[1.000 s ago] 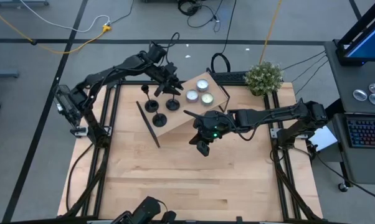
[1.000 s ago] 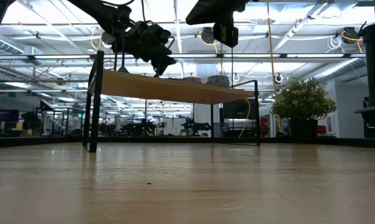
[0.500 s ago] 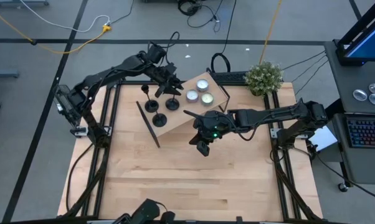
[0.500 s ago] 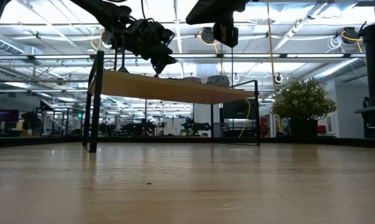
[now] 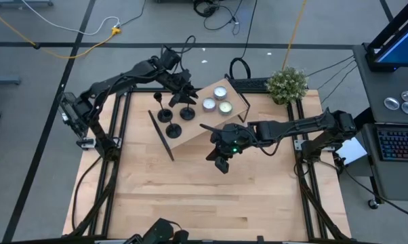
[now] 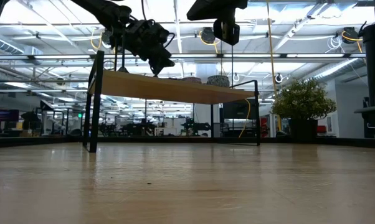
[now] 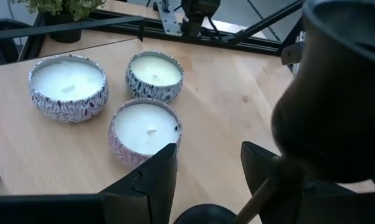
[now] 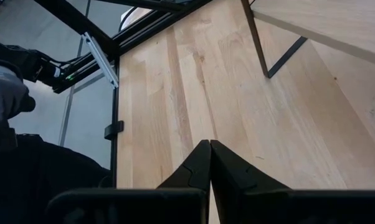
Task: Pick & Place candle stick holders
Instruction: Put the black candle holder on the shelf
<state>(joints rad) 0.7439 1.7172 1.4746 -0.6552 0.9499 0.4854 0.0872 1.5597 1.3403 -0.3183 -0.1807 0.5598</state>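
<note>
On the raised wooden shelf (image 5: 204, 125), the matte black candle stick holders (image 5: 173, 130) stand upright. The left gripper (image 5: 184, 95), fingers apart, appears to straddle one stem. The right gripper (image 5: 221, 163), closed empty, is held farther off.

We see three white tealight candles (image 7: 144, 127) in patterned silvery tins, black candle stick holders (image 5: 173, 131), pale wood shelf (image 7: 237, 93)
</note>
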